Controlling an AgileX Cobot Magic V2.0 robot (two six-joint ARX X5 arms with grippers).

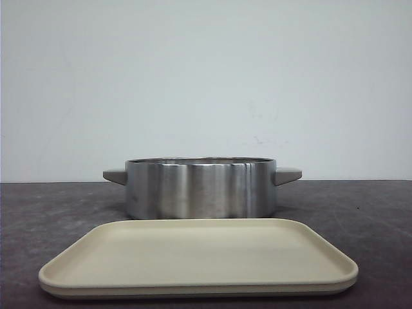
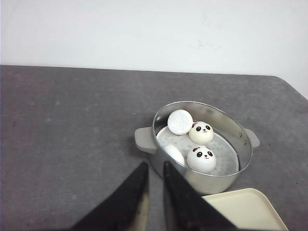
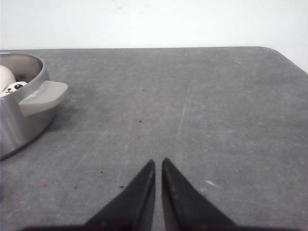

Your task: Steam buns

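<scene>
In the left wrist view a steel pot (image 2: 243, 144) with grey handles holds four white buns. Two buns (image 2: 201, 132) (image 2: 201, 159) stand upright and show panda faces. One bun (image 2: 180, 121) leans against the pot wall with its flat underside showing, and one (image 2: 174, 154) lies on its side. My left gripper (image 2: 155, 163) hovers high above the table, well short of the pot, its jaws nearly together and empty. My right gripper (image 3: 158, 160) is shut and empty over bare table, well away from the pot (image 3: 19, 120), where one bun (image 3: 9, 84) peeks out. Neither gripper shows in the front view.
In the front view the pot (image 1: 199, 190) stands behind an empty beige tray (image 1: 193, 257) at the table's near edge. A corner of the tray (image 2: 245, 211) shows in the left wrist view. A white wall stands behind the dark grey table (image 3: 216, 106).
</scene>
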